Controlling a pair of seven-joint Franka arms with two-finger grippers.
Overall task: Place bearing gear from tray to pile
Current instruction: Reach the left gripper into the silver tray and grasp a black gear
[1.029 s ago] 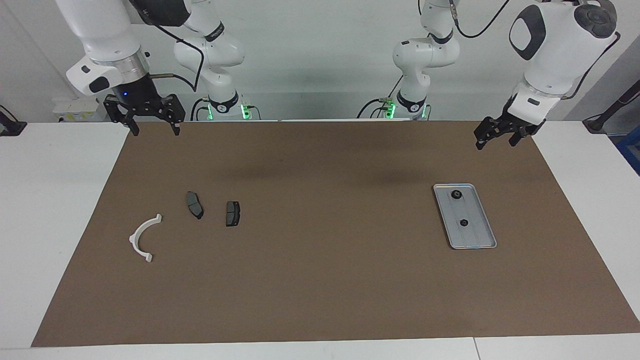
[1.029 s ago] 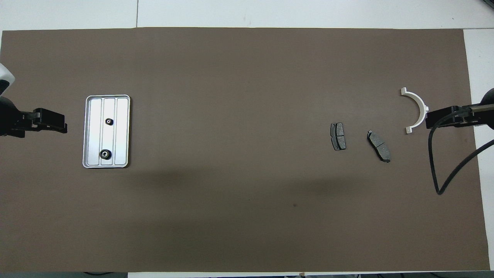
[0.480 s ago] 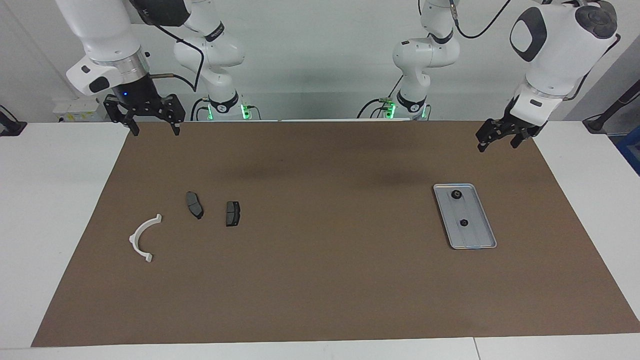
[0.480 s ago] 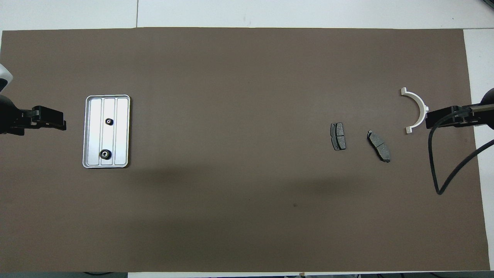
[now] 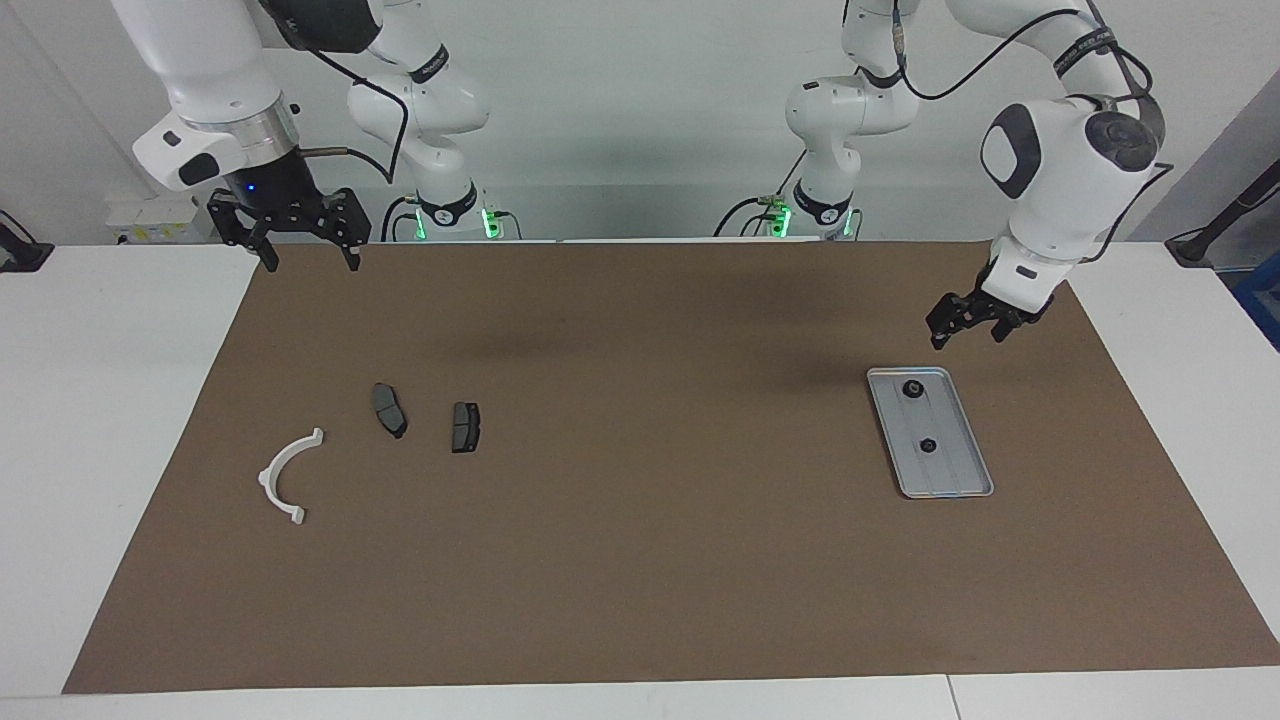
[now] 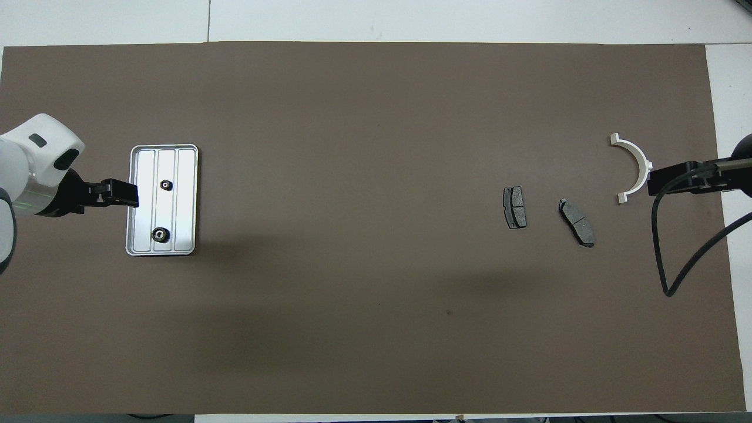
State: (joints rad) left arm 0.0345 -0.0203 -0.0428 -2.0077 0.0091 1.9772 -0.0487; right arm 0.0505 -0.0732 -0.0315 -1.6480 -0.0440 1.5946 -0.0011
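Brown mat (image 5: 640, 560) over white table (image 5: 110, 400); pale wall. Tray (image 5: 945, 470) near left-arm edge. Left gripper (image 5: 968, 330) and right gripper (image 5: 305, 258) open, empty.

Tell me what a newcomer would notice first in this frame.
The silver tray at the left arm's end, with two small dark gears lying in it, and the left tool hanging open in the air by its rim. Toward the right arm's end lie a white bracket and two dark brake pads.
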